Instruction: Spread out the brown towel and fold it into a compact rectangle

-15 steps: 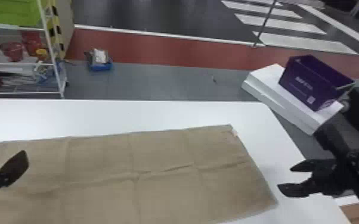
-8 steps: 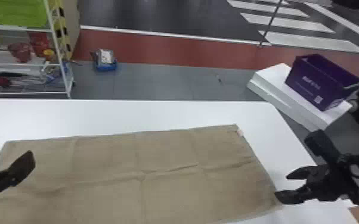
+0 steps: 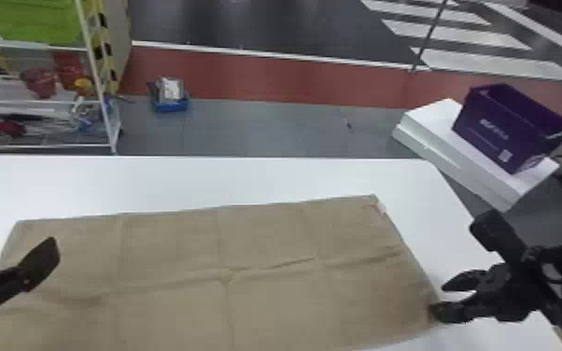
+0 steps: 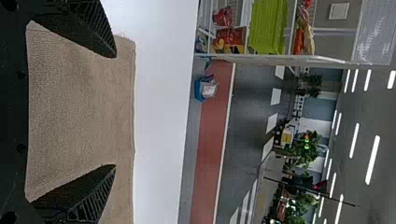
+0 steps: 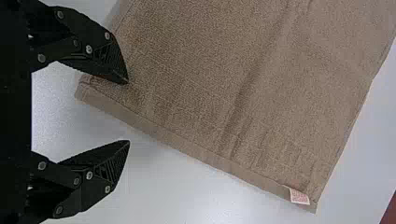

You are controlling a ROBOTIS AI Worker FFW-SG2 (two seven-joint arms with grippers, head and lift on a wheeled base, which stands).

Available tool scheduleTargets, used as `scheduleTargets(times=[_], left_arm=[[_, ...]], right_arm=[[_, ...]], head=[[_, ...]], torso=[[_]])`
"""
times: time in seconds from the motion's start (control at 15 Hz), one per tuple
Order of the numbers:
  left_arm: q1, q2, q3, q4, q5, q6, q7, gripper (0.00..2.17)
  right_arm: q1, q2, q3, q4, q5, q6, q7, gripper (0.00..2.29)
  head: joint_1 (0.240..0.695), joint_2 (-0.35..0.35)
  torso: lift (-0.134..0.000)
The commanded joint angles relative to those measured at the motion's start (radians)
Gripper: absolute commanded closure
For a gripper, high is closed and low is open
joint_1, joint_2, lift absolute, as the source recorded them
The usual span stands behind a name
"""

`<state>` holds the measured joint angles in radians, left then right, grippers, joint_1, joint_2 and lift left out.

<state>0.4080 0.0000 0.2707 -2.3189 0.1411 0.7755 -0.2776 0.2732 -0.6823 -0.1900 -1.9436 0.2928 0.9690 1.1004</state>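
Brown towel (image 3: pixel 270 242) lies spread across the lower frame. Left gripper (image 3: pixel 14 246), lower left, holds fingers wide; right gripper (image 3: pixel 439 298), lower right, is half open.

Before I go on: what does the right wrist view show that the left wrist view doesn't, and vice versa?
Right wrist view: the right gripper, half open, by a corner of the brown towel, and the pale tag near another corner.
Left wrist view: the left gripper, open, plus the green bin and blue container.
Both: brown towel and white table.
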Motion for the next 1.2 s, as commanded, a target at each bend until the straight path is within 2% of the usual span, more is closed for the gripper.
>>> scheduleTargets(times=[0.0,0.07,0.27,0.4,0.73,0.87,1.07,1.13], left_arm=[[0.0,-0.003,0.002,-0.001,0.0,0.0,0.0,0.04],[0.0,-0.003,0.002,-0.002,0.0,0.0,0.0,0.04],[0.0,-0.003,0.002,-0.005,0.0,0.0,-0.002,0.04],[0.0,-0.003,0.004,-0.007,-0.002,0.0,-0.002,0.04],[0.005,-0.003,0.013,-0.016,-0.003,0.003,-0.006,0.05],[0.006,-0.003,0.021,-0.016,-0.002,0.003,-0.012,0.05],[0.006,-0.003,0.021,-0.016,-0.002,0.003,-0.017,0.05],[0.006,-0.003,0.022,-0.016,-0.002,0.003,-0.017,0.05]], right_arm=[[0.0,0.0,0.014,0.0,0.005,-0.003,0.001,0.58],[0.0,0.001,0.021,0.0,0.014,-0.009,-0.001,0.69],[-0.002,0.003,0.021,-0.003,0.008,-0.013,0.001,0.71],[0.011,0.0,0.015,-0.02,0.011,-0.019,0.021,0.96],[0.126,-0.005,-0.057,-0.138,0.017,-0.095,0.185,0.96],[0.187,-0.006,-0.094,-0.183,0.051,-0.166,0.253,0.96],[0.219,-0.02,-0.135,-0.179,0.098,-0.218,0.267,0.96],[0.239,-0.022,-0.157,-0.179,0.108,-0.258,0.267,0.96]], head=[[0.695,-0.211],[0.695,-0.206],[0.695,-0.2],[0.695,-0.198],[0.695,-0.169],[0.695,-0.145],[0.695,-0.137],[0.695,-0.153]], torso=[[-0.124],[-0.124],[-0.124],[-0.124],[-0.124],[-0.124],[-0.124],[-0.124]])
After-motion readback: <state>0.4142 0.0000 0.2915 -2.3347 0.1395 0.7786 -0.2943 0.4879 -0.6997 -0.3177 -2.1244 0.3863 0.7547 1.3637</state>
